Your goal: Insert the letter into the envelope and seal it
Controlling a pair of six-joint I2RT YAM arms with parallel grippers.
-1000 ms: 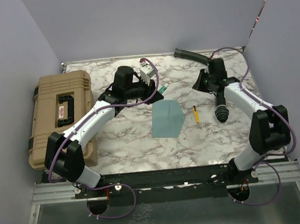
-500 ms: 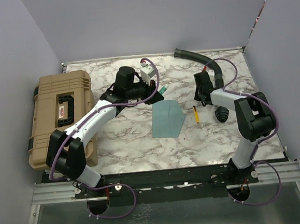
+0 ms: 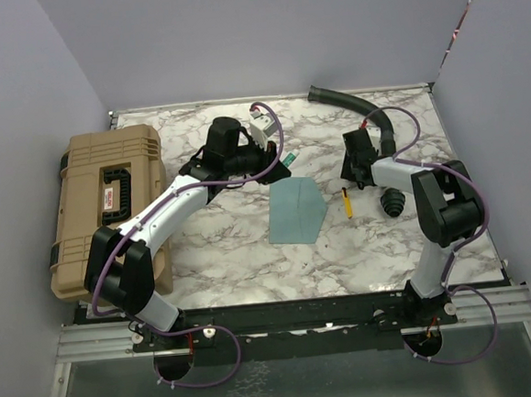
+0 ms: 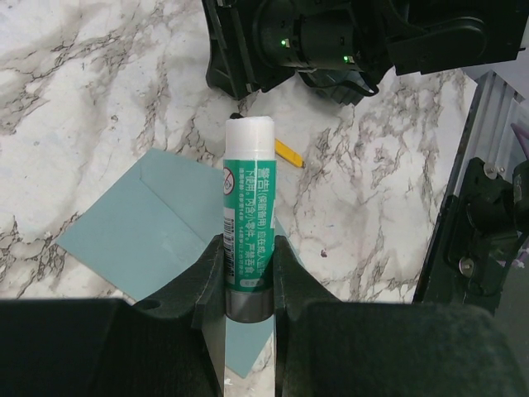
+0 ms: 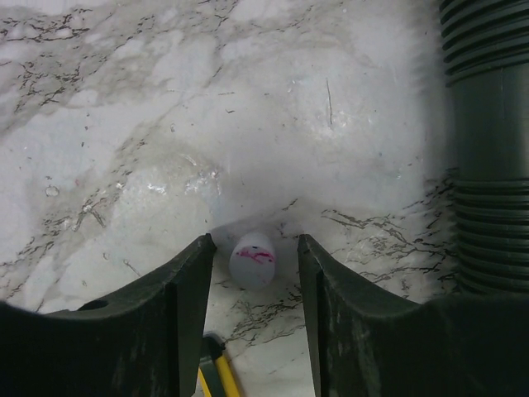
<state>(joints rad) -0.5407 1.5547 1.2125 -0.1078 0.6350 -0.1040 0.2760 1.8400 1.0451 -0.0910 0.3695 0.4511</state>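
Right arm (image 3: 430,185) has folded inward, fingers (image 5: 186,298) straddling a white cap (image 5: 253,260).

envelope (image 3: 296,211) lies flat on the table (image 3: 233,247) roughly midway between the two arms; the case (image 3: 110,206) sits well apart at the table's left edge, and the hose (image 3: 350,104) curves along the far right. just right of the envelope lies the utility knife, and near its right the ribbed plug (image 3: 392,201). left gripper (image 3: 279,161) hangs just behind the envelope with the glue stick (image 4: 250,223) clamped between its fingers, while right gripper (image 3: 353,169) sits behind the utility knife and left of the hose, a small cap (image 5: 253,260) on the table between its spread fingers, touching neither.
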